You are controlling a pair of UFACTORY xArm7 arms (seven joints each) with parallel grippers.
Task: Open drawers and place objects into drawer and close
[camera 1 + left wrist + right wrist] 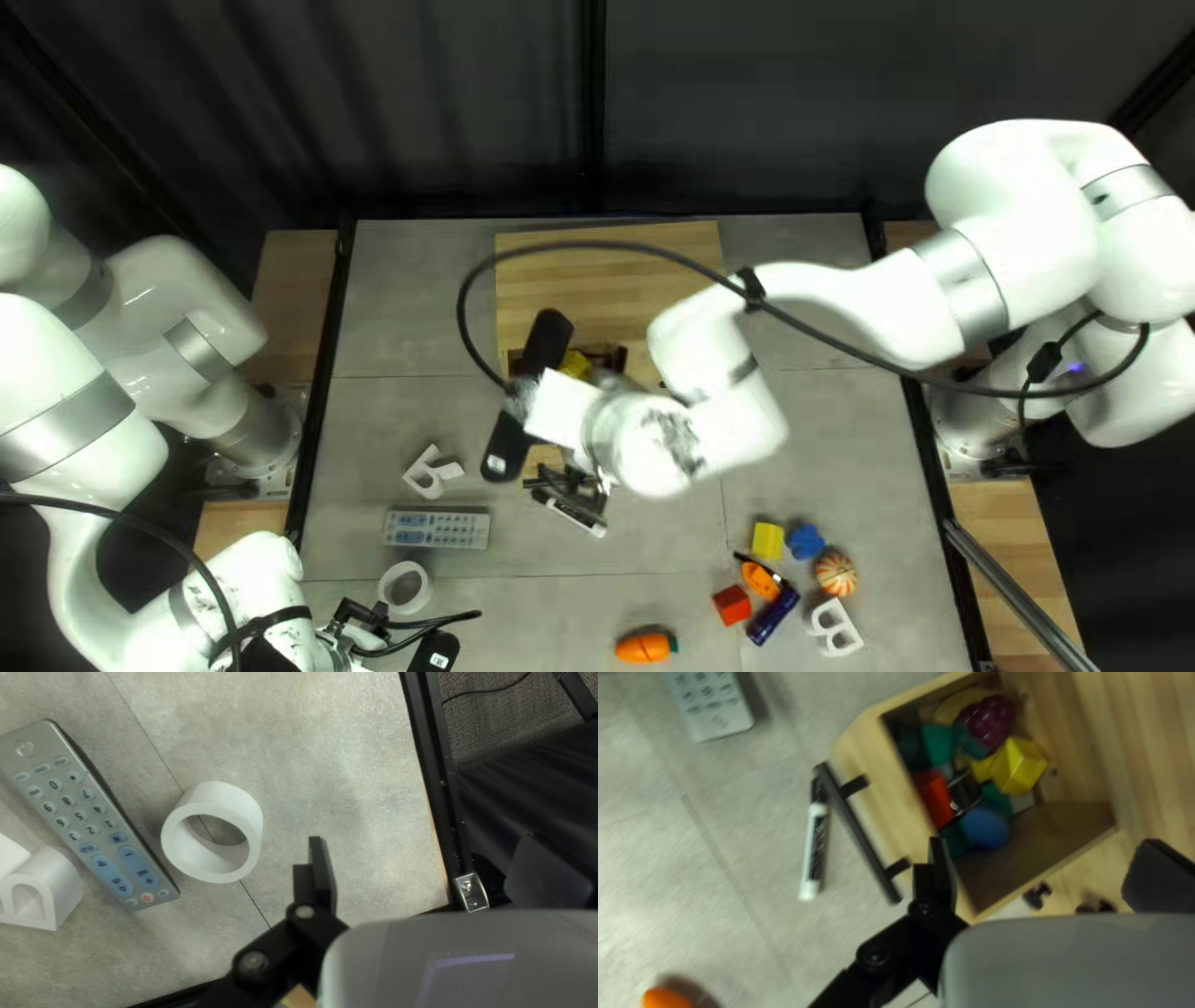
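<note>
Stocked drawer (890,809) stands open beneath your right pincer (528,392), fingers wide apart.
That pincer and its arm hide much of the drawer from you in the top left view; its contents overlap, some too blurred to name. It opens from the cabinet (610,299) toward the counter's (809,299) near edge, its handle (862,837) running across the front, overlapping the marker's (814,846) end. Your left pincer (396,632), also spread wide, is near the white ring (249,821), which lies beside the remote (81,809).

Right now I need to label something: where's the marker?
In the right wrist view, the marker lies on the table, at the outer side of the drawer's black handle.
</note>
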